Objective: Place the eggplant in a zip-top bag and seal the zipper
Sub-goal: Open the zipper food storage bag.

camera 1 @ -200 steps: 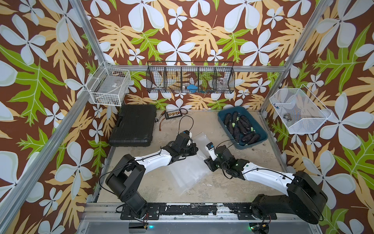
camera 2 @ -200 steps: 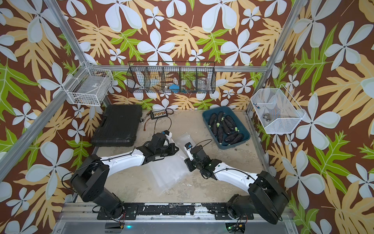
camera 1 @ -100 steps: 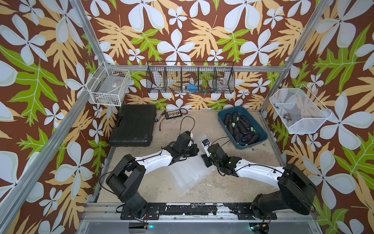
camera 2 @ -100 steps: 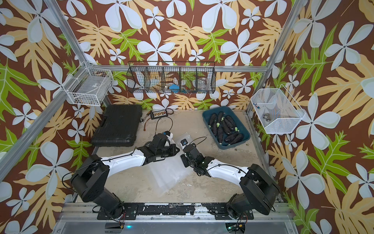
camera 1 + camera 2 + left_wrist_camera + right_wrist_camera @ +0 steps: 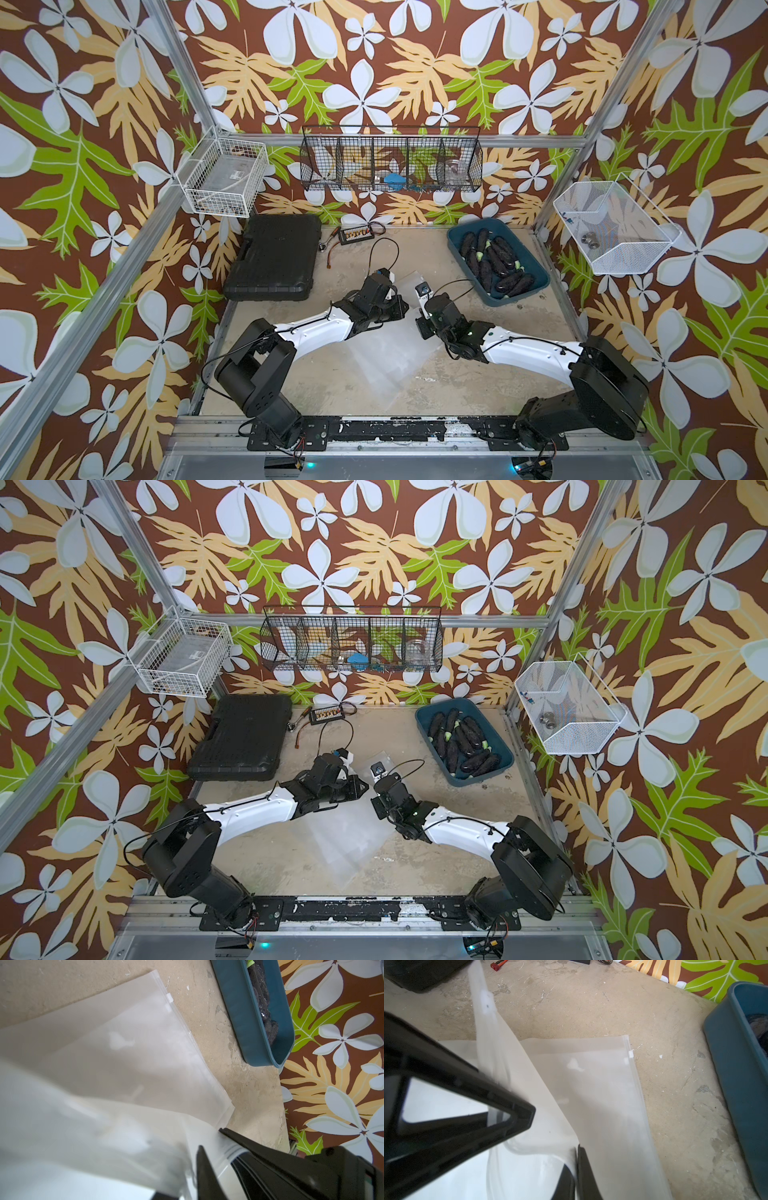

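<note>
Quick status from my remote seat. The eggplants (image 5: 492,259) are all piled in the blue tray (image 5: 527,261) at the far right of the table (image 5: 478,374), none of them bagged. Both arms meet mid-table, left of that tray and nearer to me. So the eggplants sit well apart from either pincer, with nothing touching them.

The right gripper (image 5: 575,1159) is clenched. On its wrist cam the film of the zip-top bag (image 5: 529,1105) curls in between its two fingers, so I read that as a pinch on the bag's edge. The left gripper (image 5: 210,1138) has its jaws parted, with the bag's zipper rim lying in the gap. I can't tell if either finger is actually pressing the plastic. In a top view the left gripper (image 5: 401,309) points right, just beside the right arm's wrist.

The bag is raised at the end where the grippers are, and the rest of it drapes toward the near side of the table. Its white slider (image 5: 485,999) shows on the raised edge. A couple of spare bags (image 5: 135,1053) lie flat just on the far side of the grippers. A black case (image 5: 274,262) sits at the far left, well away from all this.
</note>
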`<state>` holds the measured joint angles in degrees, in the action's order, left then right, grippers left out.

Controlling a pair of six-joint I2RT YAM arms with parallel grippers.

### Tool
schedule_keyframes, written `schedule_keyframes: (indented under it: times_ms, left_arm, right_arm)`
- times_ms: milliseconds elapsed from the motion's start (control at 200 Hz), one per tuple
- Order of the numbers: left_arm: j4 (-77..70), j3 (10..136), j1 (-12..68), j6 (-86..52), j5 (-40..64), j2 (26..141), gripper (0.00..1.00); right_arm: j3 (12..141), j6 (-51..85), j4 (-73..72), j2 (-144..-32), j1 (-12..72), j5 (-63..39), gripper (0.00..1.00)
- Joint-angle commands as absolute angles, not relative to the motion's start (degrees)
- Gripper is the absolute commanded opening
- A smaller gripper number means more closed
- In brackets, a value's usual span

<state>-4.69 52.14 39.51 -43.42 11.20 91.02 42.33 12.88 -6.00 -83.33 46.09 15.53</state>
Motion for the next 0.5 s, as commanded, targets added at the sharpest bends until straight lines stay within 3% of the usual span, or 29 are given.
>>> schedule_keyframes:
  times_ms: [0, 125, 495]
  left_arm:
    - [-4.5, 51.3, 39.5, -44.1, 10.6, 89.4, 0.38]
    - [-4.8, 49.7, 39.9, -45.3, 9.6, 86.6, 0.48]
    - [-5.0, 48.3, 41.3, -46.9, 8.5, 88.0, 0.45]
  right_arm:
    - [42.0, 16.3, -6.7, -82.9, 46.1, 14.4, 0.06]
    - [42.9, 20.2, -5.9, -84.4, 46.1, 13.5, 0.04]
    - [44.1, 25.0, -7.0, -83.8, 45.8, 11.2, 0.02]
